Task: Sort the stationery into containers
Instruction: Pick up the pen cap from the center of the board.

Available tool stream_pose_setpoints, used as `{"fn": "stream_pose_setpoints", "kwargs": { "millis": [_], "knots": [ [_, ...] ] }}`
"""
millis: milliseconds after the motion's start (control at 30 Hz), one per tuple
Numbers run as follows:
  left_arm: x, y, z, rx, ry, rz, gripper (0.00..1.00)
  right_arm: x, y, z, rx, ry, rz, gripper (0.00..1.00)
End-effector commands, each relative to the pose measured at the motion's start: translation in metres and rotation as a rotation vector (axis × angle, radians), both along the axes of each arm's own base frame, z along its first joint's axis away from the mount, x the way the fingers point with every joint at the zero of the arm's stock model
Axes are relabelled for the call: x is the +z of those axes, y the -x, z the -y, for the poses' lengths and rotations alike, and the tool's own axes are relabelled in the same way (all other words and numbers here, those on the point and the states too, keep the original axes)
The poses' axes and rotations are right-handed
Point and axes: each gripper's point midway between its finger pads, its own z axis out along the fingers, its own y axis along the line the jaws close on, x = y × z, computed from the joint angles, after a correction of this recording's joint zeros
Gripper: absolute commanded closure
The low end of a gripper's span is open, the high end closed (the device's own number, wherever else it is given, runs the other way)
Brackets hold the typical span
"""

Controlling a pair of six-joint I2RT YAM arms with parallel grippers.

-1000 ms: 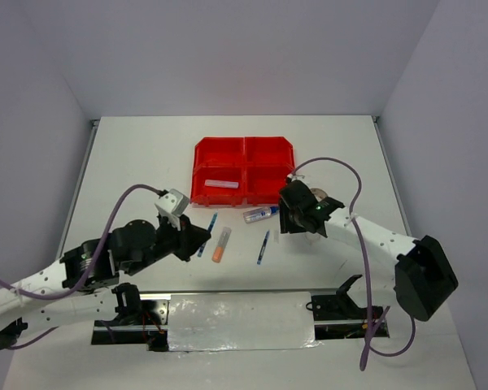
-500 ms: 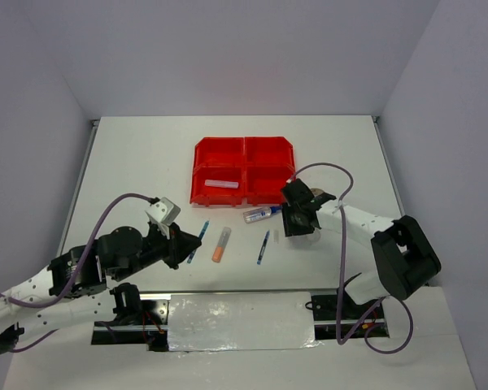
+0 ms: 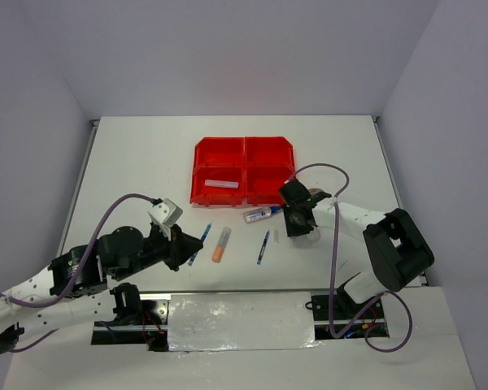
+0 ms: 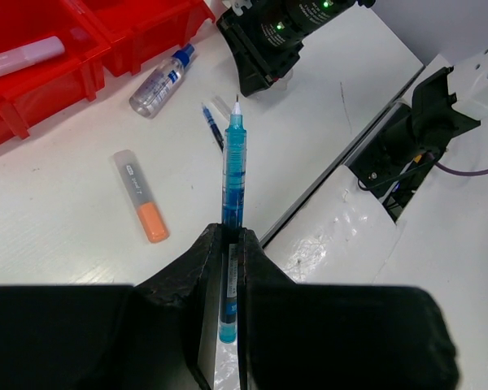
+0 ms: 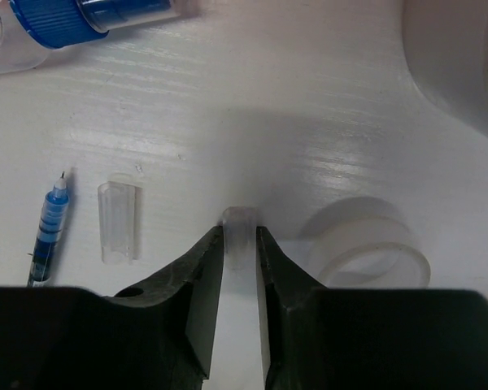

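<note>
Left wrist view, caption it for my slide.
Left tool clamps a blue pen; an orange highlighter and glue tube lie beyond.

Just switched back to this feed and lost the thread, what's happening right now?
The left gripper holds a blue pen. The right gripper is down at the table, closing on a small clear cap beside a tape roll. One pale highlighter lies in the red bins; a second pen, an orange highlighter and the glue tube are on the table.

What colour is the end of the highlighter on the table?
Orange; the highlighter shows best in the left wrist view.
</note>
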Motion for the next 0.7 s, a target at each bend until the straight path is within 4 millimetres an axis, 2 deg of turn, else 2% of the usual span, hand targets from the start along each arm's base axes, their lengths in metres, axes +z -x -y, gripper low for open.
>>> {"fn": "stream_pose_setpoints", "kwargs": {
  "millis": [0,33,67,300,433,633,667],
  "knots": [
    [0.011,0.0,0.003,-0.018,0.035,0.039,1.0,-0.002,-0.006,0.001,-0.012,0.004,0.01,0.73],
    [0.01,0.0,0.003,-0.016,0.032,0.036,1.0,-0.002,-0.004,-0.001,-0.007,-0.002,0.008,0.75],
    [0.009,-0.001,0.003,-0.013,0.03,0.037,1.0,-0.001,-0.005,-0.002,-0.007,-0.01,0.009,0.99],
    [0.005,-0.004,0.006,0.005,0.018,0.023,1.0,0.016,-0.008,-0.007,-0.032,-0.064,0.061,1.0],
    [-0.002,-0.006,0.015,0.003,0.012,0.004,1.0,0.042,-0.014,-0.014,-0.047,-0.138,0.138,1.0],
    [-0.006,-0.007,0.027,-0.012,0.036,-0.008,1.0,0.067,-0.015,-0.015,-0.068,-0.183,0.195,1.0],
    [-0.006,-0.007,0.029,-0.012,0.038,-0.009,1.0,0.079,-0.016,-0.017,-0.077,-0.214,0.224,1.0]
  ]
}}
